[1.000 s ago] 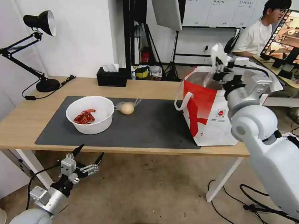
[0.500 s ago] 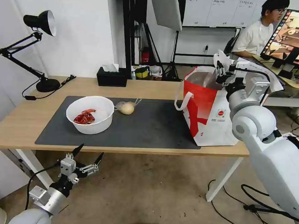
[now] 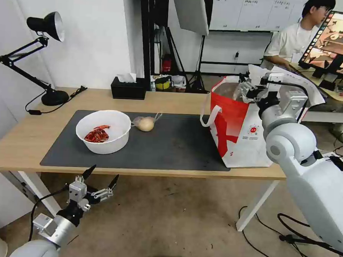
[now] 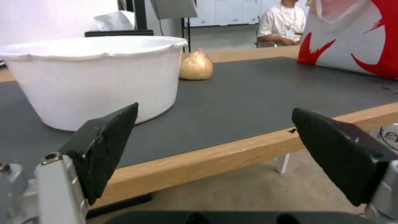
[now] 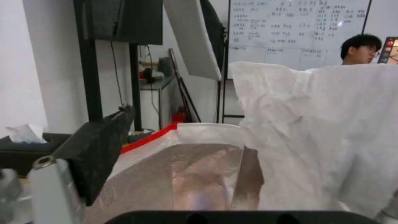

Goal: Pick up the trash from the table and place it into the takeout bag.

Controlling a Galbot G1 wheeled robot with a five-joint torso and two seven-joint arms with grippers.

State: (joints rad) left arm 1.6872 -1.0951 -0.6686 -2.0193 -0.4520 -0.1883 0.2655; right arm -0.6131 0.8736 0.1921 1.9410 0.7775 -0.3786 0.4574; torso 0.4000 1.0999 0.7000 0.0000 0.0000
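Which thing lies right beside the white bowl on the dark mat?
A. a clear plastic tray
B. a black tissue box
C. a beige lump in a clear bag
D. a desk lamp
C: in the head view the beige lump in a clear bag rests on the dark mat next to the white bowl.

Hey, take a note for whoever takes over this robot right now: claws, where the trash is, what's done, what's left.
Left claw: open, parked just in front of the table's front edge.
Right claw: open over the takeout bag's mouth, with the bag's own white side against one finger.
On the dark mat: the white bowl of red shells, with the clear-bagged beige lump beside it.
Done: the bag's rim has been gripped and let go.
Left: get the bowl and the lump in.
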